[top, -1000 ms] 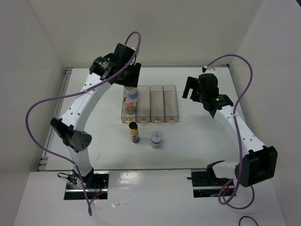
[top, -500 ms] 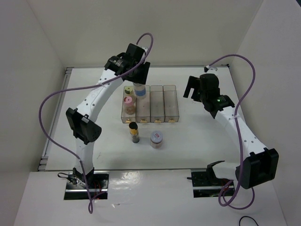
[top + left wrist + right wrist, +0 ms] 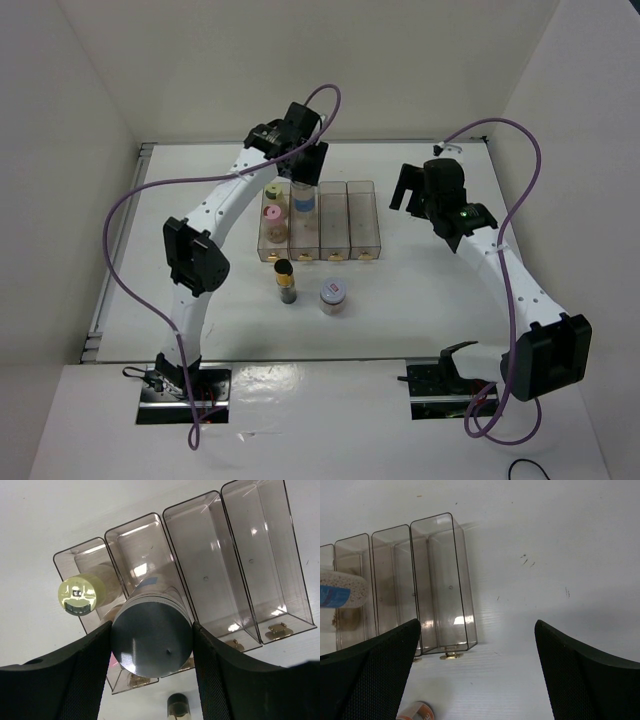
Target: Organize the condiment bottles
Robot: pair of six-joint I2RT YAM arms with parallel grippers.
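- Blue-labelled jar is hanging in the left gripper, whose fingers are clamping its sides. It is sitting over the far end of the second bin from the left, in the upper middle of the overhead view. I cannot tell whether its base is touching the bin floor.
- Four clear bins are standing side by side in a row. The two on the right are holding nothing.
- Yellow-green-lidded jar and pink-lidded jar are standing one behind the other in the leftmost bin, so those two look finished.
- Dark bottle and silver-lidded jar are waiting on the table just below the bins, near the centre of the frame and apart from each other.
- Right gripper is hovering at the upper right, well apart from the bins, with its fingers spread wide and gripping nothing.
- Judging from this, two of the five are placed, a third is going in, and two are left to collect.
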